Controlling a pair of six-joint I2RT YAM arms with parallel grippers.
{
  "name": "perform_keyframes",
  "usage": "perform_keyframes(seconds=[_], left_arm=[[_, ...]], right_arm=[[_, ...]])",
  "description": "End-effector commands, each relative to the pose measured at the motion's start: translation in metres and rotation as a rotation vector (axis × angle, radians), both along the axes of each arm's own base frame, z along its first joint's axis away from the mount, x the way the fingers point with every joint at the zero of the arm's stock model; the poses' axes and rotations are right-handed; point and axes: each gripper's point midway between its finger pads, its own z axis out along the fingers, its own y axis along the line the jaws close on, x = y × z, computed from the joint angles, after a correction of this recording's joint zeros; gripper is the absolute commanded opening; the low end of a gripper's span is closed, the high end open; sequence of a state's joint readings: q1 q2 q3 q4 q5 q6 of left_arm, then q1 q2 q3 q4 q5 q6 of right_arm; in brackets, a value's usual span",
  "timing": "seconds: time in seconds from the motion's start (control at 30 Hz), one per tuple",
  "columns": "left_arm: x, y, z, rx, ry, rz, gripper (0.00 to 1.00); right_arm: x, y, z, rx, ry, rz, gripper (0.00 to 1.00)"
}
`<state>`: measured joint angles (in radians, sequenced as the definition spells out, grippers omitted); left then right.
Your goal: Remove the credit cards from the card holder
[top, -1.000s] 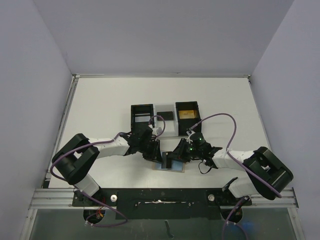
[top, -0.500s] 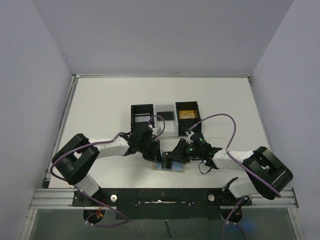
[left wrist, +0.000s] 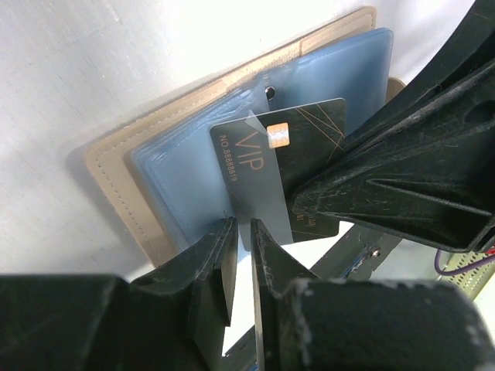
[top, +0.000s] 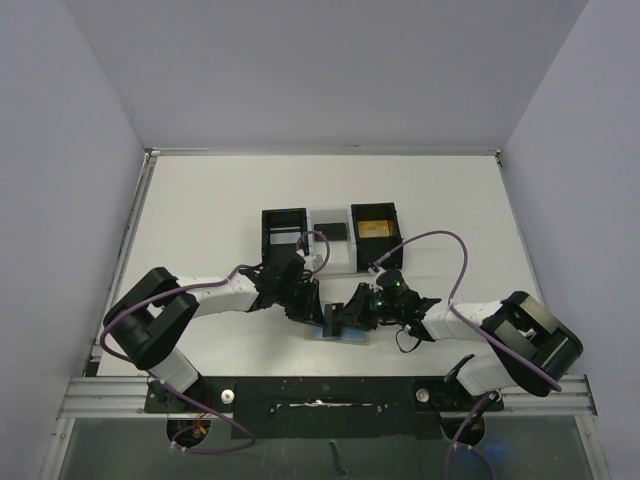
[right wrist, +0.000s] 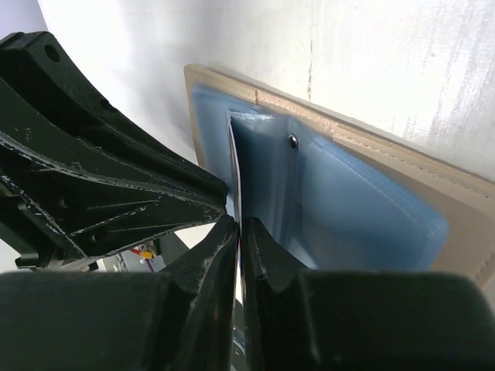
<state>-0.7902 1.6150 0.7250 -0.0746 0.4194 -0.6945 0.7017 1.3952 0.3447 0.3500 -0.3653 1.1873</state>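
left wrist: left gripper [left wrist: 243,229] pinches card holder [left wrist: 174,166] sleeve, right gripper [right wrist: 238,224] clamps vip card [left wrist: 309,143]; white table [top: 283,211] behind.

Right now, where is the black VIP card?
Left wrist view: the black VIP card sticks out of the open card holder, centre frame, pinched by the right gripper, just above the left gripper.

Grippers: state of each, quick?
Left gripper: closed on the clear sleeve.
Right gripper: closed on the black VIP card.
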Motion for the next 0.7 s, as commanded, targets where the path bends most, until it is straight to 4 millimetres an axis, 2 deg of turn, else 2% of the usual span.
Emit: perform_keyframes(seconds=[0.0,0.2,0.43,0.57,0.67], left_arm=[[-0.006,0.021,-0.023,0.109,0.0,0.013,0.14],[-0.006,0.023,-0.024,0.122,-0.004,0.014,0.14],[-0.002,0.021,-0.017,0.108,-0.022,0.029,0.14],[0.002,0.018,-0.009,0.094,-0.045,0.034,0.17],[0.007,0.015,0.002,0.075,-0.069,0.046,0.22]], right_arm=[[0.01,0.001,0.01,0.01,-0.054,-0.027,0.05],[0.009,-0.013,0.013,-0.028,-0.054,-0.022,0.0],[0.01,-0.03,0.036,-0.001,-0.114,-0.025,0.0],[0.014,-0.03,0.051,0.005,-0.184,-0.005,0.0],[0.019,-0.031,0.055,-0.007,-0.216,-0.009,0.0]])
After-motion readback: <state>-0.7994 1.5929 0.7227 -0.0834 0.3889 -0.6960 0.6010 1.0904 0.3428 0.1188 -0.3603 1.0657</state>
